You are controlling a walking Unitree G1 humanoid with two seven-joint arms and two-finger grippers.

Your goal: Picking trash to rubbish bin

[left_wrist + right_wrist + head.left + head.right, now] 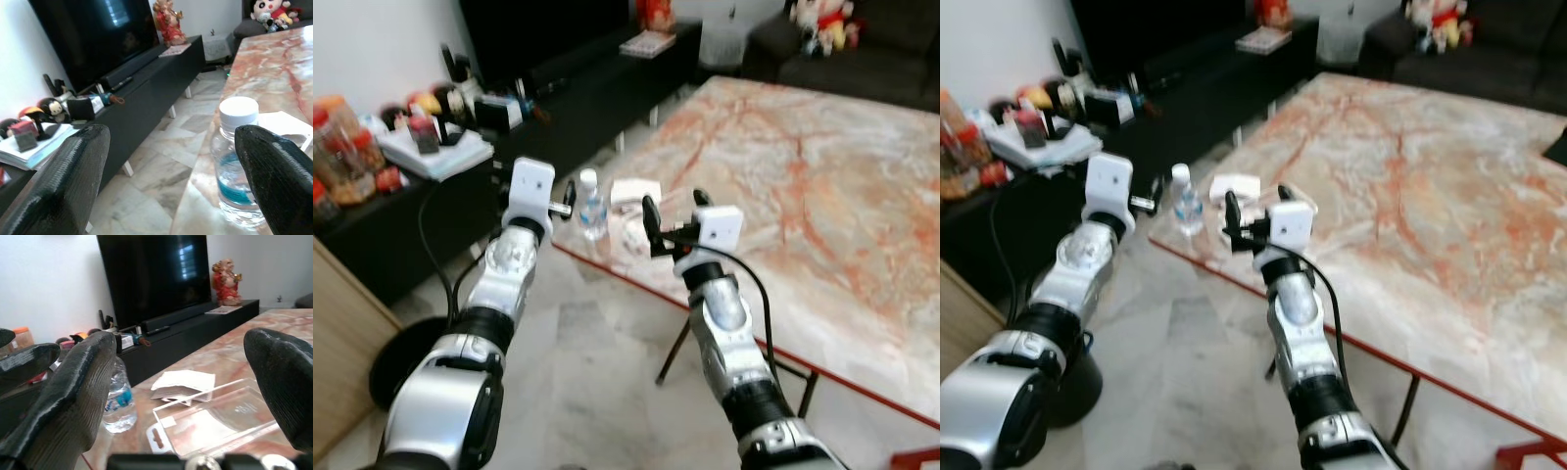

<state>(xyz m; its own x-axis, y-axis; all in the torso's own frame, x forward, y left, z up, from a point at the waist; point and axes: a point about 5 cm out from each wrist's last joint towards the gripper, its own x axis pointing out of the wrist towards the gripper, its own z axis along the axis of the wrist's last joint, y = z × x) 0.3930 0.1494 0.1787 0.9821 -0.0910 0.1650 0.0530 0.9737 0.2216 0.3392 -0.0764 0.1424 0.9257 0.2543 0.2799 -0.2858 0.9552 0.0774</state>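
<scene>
Here, the water bottle (592, 208) stands upright at the marble table's (822, 196) near corner. Your left gripper (570, 199), fingers wide, sits just beside it (the nearer one). Your right gripper (674, 227), also wide, faces clear plastic packaging (215, 418) beyond the bottle.

Even, bright indoor light; head views soft, slightly motion-blurred. Wrist views sharper, fingers (58, 181) blurred up close (window glare on TV (161, 274)).

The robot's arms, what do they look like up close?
Both arms are shiny silver with black joint bands. The left claw and right claw each have two long black textured fingers behind a white boxy wrist block. A black cable loops along each forearm.
</scene>
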